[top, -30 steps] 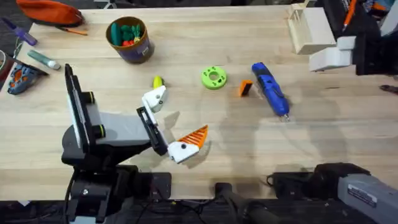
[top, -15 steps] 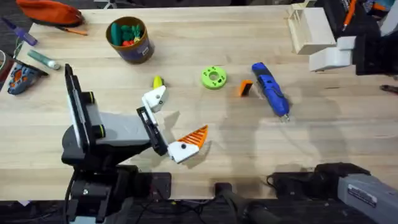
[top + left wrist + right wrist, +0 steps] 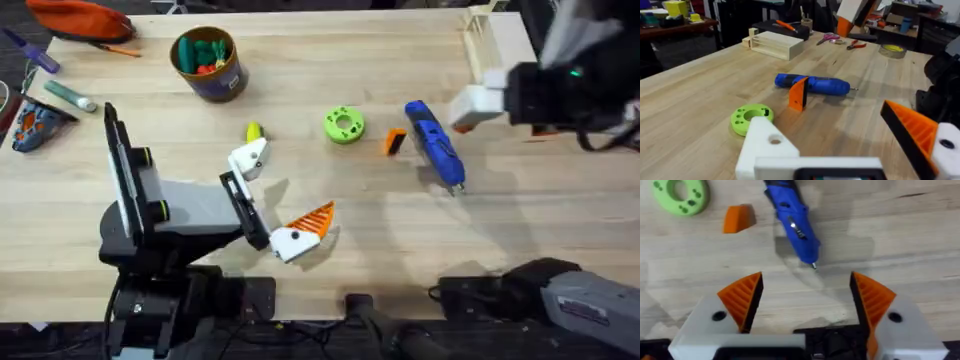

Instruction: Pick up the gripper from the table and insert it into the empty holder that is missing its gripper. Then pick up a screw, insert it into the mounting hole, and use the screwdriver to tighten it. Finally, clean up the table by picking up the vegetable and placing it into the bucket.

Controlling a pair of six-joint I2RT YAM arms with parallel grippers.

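Overhead looks down; both wrists near, sharing screwdriver [image 3: 434,144]

Right end effector [image 3: 480,100] motion-blurred overhead, vegetable [image 3: 254,131] half hidden behind the holder [image 3: 249,158], bucket [image 3: 222,79] contents too small to identify

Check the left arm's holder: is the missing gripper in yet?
Not in. The holder is bare white, while the gripper lies on the table beside the screwdriver. The left arm's other finger carries its orange pad.

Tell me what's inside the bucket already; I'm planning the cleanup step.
The bucket holds green and orange-red toy pieces, seen from overhead. Anything beneath them is covered. The vegetable lies outside, on the table.
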